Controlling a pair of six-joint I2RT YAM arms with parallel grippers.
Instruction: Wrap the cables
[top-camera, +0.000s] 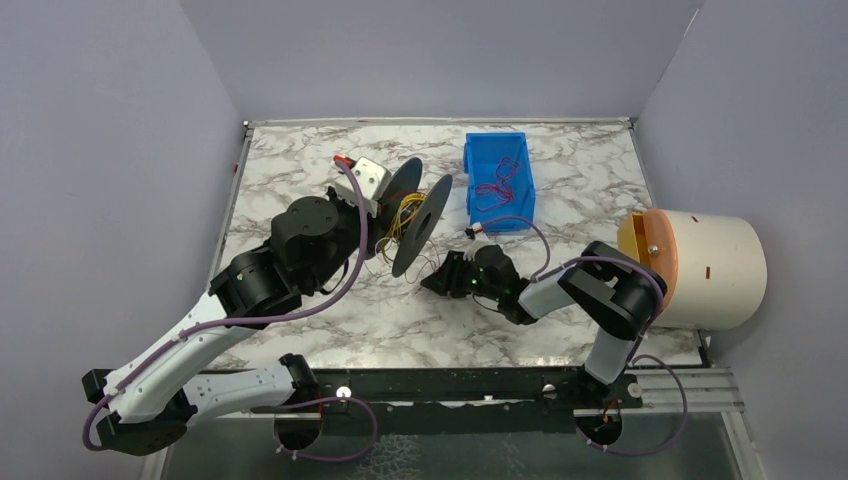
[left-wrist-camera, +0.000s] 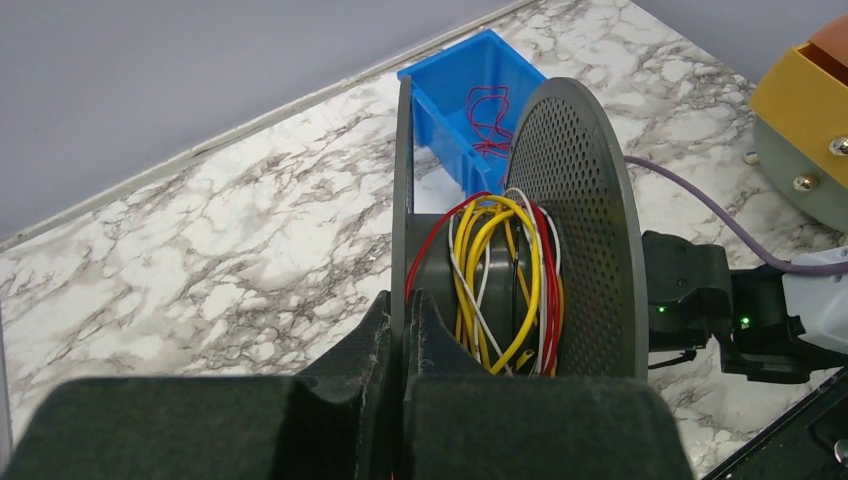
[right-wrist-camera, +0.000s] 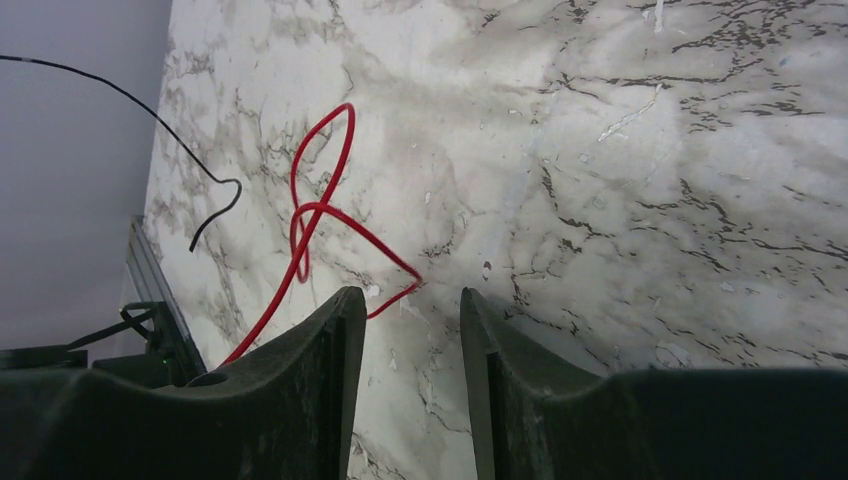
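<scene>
A spool (top-camera: 415, 215) of two dark grey discs is held tilted in the air over mid-table, with yellow, red and white cables (left-wrist-camera: 500, 280) wound loosely round its core. My left gripper (left-wrist-camera: 408, 305) is shut on the spool's left disc (left-wrist-camera: 402, 190); it also shows in the top view (top-camera: 385, 212). My right gripper (right-wrist-camera: 405, 298) is open and empty, low over the table just right of the spool (top-camera: 432, 283). A loose red cable (right-wrist-camera: 318, 210) lies looped on the marble, its bend just beyond my right gripper's left fingertip (right-wrist-camera: 345, 300). A thin black cable (right-wrist-camera: 215, 190) curves further left.
A blue bin (top-camera: 470, 190) at the back holds more red cables (top-camera: 495, 190); it also shows in the left wrist view (left-wrist-camera: 450, 110). A white cylinder with an orange lid (top-camera: 700, 265) lies at the right edge. Grey walls enclose the table.
</scene>
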